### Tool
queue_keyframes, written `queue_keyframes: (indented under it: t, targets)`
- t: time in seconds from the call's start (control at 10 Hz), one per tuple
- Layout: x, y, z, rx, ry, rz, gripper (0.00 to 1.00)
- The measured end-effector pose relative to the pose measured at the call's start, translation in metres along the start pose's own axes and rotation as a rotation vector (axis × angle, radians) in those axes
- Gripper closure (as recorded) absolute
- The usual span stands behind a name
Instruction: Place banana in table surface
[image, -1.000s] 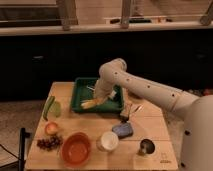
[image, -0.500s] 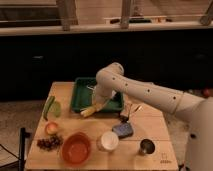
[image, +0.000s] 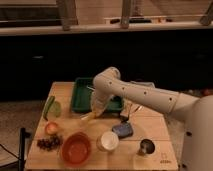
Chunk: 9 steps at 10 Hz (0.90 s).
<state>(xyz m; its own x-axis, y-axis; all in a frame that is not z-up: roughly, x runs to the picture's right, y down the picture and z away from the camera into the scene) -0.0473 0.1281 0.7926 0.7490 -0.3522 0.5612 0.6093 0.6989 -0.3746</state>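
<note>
The gripper (image: 96, 113) and the small, pale-yellow, slightly curved banana (image: 87, 118) had come forward out of the dark green rectangular tray (image: 79, 96). The gripper clamped one end of the banana just past the tray's front rim, over the light-brown planked table surface (image: 155, 127); whether fruit touched wood was unclear.

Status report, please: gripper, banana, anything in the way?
Gripper in front of green tray, over table surface. Banana at its tip. Red bowl, white cup nearer the edge, apart.
</note>
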Motion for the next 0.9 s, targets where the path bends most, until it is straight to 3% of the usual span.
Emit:
queue_keyframes:
  t: [0.9]
  targets:
    - [0.011, 0.016, 0.056, -0.062, -0.027, 0.008, 1.00]
